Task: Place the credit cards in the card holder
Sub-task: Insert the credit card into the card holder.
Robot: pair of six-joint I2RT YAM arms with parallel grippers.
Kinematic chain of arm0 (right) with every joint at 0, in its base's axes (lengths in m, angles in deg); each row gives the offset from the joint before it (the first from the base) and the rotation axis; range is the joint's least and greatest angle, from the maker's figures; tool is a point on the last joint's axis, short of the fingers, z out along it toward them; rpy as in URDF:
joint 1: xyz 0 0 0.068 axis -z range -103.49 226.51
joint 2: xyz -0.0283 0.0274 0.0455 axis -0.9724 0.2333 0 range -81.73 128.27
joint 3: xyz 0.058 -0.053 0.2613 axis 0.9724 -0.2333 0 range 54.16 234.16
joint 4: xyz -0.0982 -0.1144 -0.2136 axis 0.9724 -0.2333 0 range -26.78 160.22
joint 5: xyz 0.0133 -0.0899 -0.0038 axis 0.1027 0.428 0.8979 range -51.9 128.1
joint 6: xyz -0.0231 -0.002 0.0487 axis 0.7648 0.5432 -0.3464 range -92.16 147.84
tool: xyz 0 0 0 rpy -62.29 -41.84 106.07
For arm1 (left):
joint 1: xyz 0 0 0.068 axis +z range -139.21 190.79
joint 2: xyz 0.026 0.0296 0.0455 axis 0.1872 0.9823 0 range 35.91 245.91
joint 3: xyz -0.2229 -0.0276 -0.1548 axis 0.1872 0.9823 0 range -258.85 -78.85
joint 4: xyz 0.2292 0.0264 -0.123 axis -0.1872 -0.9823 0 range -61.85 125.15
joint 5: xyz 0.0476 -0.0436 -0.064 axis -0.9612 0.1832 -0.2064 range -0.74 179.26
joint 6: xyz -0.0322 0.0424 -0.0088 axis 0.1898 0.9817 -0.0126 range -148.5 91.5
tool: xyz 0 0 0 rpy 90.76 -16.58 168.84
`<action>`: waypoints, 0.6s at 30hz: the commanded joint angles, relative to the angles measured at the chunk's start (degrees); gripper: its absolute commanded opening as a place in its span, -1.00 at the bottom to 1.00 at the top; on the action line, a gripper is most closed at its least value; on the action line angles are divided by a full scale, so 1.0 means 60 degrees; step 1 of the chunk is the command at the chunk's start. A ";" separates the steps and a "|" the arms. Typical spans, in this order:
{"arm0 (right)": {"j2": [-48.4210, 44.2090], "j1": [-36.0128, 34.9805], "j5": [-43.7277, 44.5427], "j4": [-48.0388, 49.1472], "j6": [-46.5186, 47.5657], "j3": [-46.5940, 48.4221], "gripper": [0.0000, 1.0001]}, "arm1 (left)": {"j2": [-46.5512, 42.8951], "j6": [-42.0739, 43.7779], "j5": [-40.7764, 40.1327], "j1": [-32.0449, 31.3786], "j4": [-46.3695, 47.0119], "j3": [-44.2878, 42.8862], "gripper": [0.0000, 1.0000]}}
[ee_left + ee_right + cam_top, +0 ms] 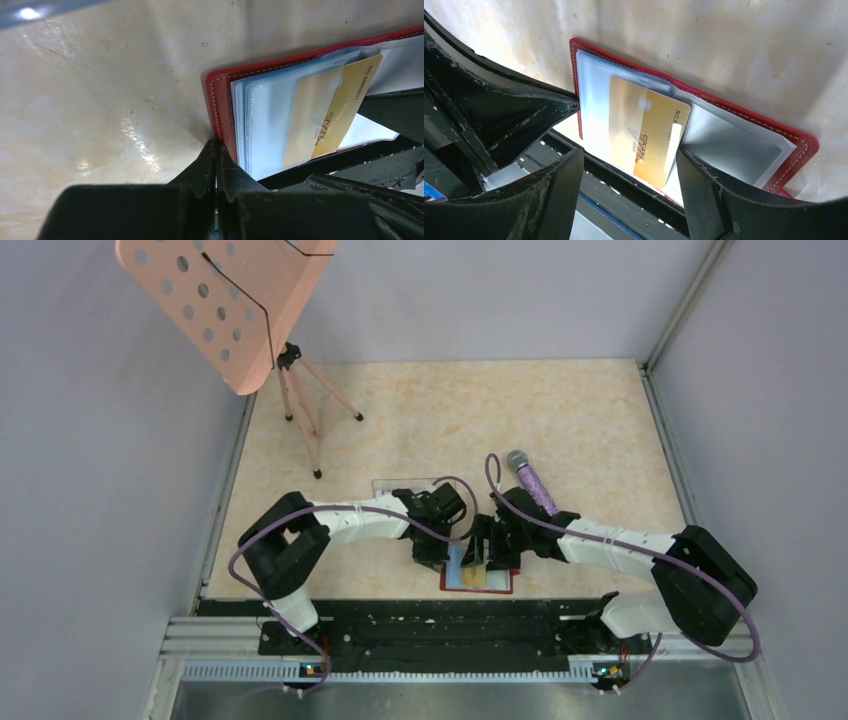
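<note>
While your two arms met over the near edge of the worktop (450,410), close to its middle, the red card holder (744,117) lay open there. Its near edge seemed to lie just short of the black rail (400,625).

Your left gripper (216,165) was closed tight. Its tips touched the edge of the red cover. You could not tell if they pinched the cover or only pressed on it.

Your right gripper (628,152) was wide open, with one finger on each side of the yellow card (644,125). It was not squeezing the card.

The card sat part way inside a clear sleeve (265,125). Its printed end stuck out bare. Only this one card showed.

The holder looked light, and the worktop looked smooth and shiny. So the holder would likely slide if you pushed the card with nothing holding the cover down.

The card looked thin, light and stiff, and its shiny face was likely slippery. The best place to hold it looked like the two long edges of the bare end, or you could push on the short bare end.

The sleeve looked soft and floppy. It could likely fold or bunch up if the card went in crooked.
</note>
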 commanded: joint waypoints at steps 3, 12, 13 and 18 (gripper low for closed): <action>0.0007 -0.0272 0.0643 -0.0833 0.0168 0.0250 0.29 | 0.0367 0.0173 -0.0182 -0.0116 -0.0310 -0.0062 -1.00; 0.0525 -0.0467 -0.0391 0.0728 -0.0119 0.0257 -0.04 | 0.0294 0.0197 -0.0057 -0.0112 -0.0239 -0.0161 -1.00; 0.0546 -0.0491 -0.0443 0.0791 -0.0135 0.0301 -0.08 | 0.0287 0.0189 -0.0073 -0.0126 -0.0233 -0.0147 -1.00; 0.0465 -0.0548 -0.0732 0.1056 -0.0327 0.0337 -0.71 | 0.0072 0.0147 -0.0035 -0.0130 -0.0111 -0.0072 -1.00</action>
